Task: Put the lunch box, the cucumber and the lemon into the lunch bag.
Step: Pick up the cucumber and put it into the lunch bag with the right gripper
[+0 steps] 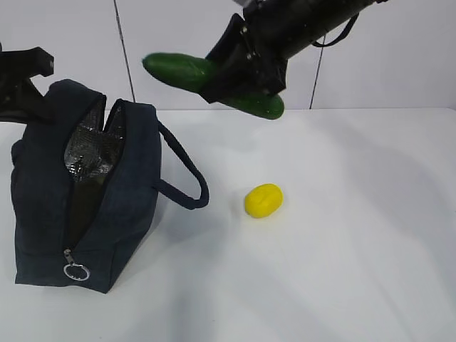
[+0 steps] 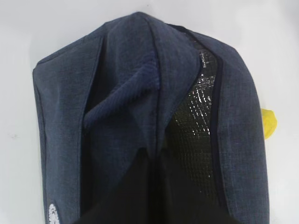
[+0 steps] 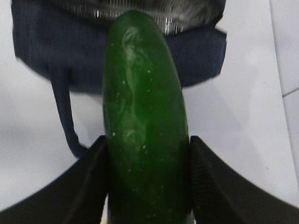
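Your right gripper (image 1: 246, 71) is clamped on the cucumber (image 1: 178, 70); keep its leading tip aimed at the lunch bag (image 1: 92, 206) opening ahead.

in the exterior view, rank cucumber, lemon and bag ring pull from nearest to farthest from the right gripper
1. cucumber: clamped in the right gripper, held in the air.
2. lemon: on the table below it.
3. ring pull: low on the lunch bag's front end, far left.

Exterior looks slantwise down the table; both wrist views, close, share the lunch bag (image 1: 85, 199).
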Tool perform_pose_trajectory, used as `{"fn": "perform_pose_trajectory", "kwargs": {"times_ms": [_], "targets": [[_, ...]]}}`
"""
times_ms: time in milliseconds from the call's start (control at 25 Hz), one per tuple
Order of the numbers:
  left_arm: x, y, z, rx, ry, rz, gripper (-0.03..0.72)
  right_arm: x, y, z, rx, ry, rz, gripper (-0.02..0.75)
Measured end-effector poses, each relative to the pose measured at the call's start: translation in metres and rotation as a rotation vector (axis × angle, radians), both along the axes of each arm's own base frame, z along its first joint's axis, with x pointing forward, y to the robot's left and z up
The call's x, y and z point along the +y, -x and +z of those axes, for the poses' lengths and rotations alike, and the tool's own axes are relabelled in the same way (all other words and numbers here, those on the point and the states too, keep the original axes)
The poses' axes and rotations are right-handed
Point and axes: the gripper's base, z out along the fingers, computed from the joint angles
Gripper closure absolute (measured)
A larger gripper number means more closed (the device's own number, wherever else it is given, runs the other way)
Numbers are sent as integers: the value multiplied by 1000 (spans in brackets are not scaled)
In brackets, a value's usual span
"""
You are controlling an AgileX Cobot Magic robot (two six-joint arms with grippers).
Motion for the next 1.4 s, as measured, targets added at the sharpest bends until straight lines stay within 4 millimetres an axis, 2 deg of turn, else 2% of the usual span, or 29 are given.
{"fn": "perform_pose_trajectory", "kwargs": {"times_ms": [320,600,840,960,1120,1280,1400], "targets": [[0,0,0,-3,2,2,694,8,5,17,447,-253,-271,354],[0,-1,0,-6,5,4,694,15,9,30,754,-421,-356,354],[0,-1,1,-12,6,7,694,21,13,31,1029,-445,-492,355],[0,-2,1,-19,11,11,694,29,12,23,1190,-435,-588,355],[-1,-2,2,-20,25,17,694,46,13,8,1250,-400,-637,355],[-1,-2,2,-20,30,18,694,66,20,0,1221,-360,-658,355],[-1,-2,2,-23,30,20,694,76,18,-13,1206,-337,-746,355]]}}
